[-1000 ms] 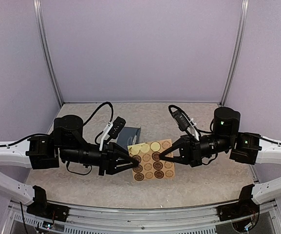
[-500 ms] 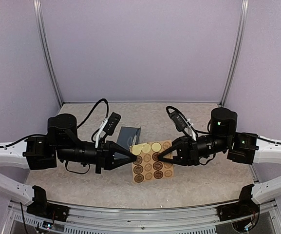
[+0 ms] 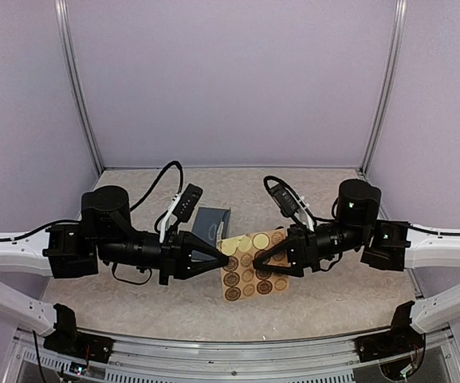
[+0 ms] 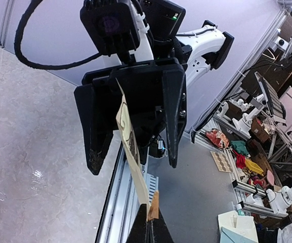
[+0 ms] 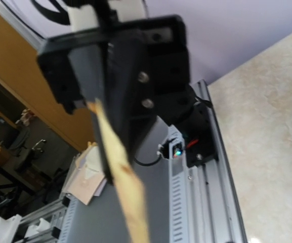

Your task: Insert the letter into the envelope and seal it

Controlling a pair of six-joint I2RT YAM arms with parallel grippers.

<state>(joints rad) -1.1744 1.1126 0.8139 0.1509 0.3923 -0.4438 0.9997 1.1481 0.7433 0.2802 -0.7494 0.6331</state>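
Observation:
The slate-blue envelope (image 3: 212,221) lies flat on the table behind the two grippers. The letter does not show in any view. A tan sheet of round brown stickers (image 3: 255,270) hangs above the table between the arms, and is edge-on in the left wrist view (image 4: 130,144) and the right wrist view (image 5: 128,202). My left gripper (image 3: 216,257) is shut on the sheet's left edge, the pinch plain at its tips (image 4: 148,225). My right gripper (image 3: 260,259) is open; its two fingers (image 4: 133,166) stand apart on either side of the sheet.
The beige table (image 3: 309,303) ends at an aluminium rail (image 3: 230,351) along the near edge. Metal uprights (image 3: 78,96) and lilac walls close the back and sides. Black cables (image 3: 162,179) loop off both wrists.
My right gripper has opened and let go of the sticker sheet. My left gripper closed onto the sheet's left edge. Both arms and the sheet shifted slightly.

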